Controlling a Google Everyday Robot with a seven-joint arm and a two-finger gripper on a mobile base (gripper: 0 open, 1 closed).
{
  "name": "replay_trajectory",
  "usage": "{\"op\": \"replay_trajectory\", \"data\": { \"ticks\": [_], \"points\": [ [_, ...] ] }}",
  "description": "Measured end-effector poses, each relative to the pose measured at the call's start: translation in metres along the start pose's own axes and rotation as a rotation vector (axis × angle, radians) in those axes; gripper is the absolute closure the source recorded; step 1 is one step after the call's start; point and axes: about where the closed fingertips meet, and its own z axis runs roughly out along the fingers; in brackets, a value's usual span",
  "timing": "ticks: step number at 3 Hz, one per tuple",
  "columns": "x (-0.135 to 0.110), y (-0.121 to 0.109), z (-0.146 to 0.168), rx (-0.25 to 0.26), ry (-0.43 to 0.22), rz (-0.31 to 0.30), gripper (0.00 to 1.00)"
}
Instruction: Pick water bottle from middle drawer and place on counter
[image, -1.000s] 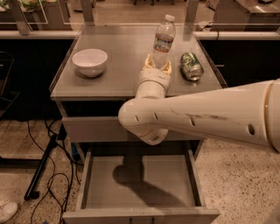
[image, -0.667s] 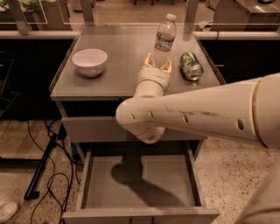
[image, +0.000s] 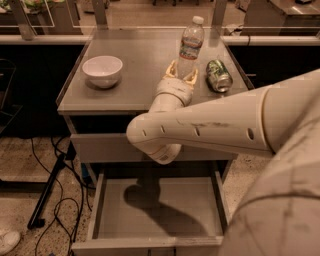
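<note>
**Over the counter: bottle upright, gripper at its base**

Over the flat grey rectangular counter (image: 135, 52) that tops the drawer cabinet, the small clear plastic water bottle (image: 190, 42) with a white cap and a red-banded pale label is held upright, towards the back right. The cream 2-finger gripper (image: 182, 75) sits right at the bottle's lower part, reaching in from the front, and it hides the bottle's base. It clamps the bottle.

The thick cream robot arm (image: 210, 132) enters from the right, bends in front of the cabinet and rises to the counter's front edge. Just right of the bottle, 1 green metal drink can (image: 218, 76) lies on its side. Well to the left, 1 round white bowl (image: 102, 70) sits upright.

Below, the wide shallow grey metal middle drawer (image: 150, 243) is pulled out, and the arm's shadow falls across its flat floor. Black cables (image: 55, 165) trail over the speckled floor (image: 20, 210) at the left.
</note>
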Motion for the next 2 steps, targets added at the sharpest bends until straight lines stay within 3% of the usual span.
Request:
{"op": "replay_trajectory", "data": {
  "ticks": [2],
  "points": [
    [0.0069, 0.0009, -0.0105, 0.013, -0.012, -0.037, 1.0]
  ]
}}
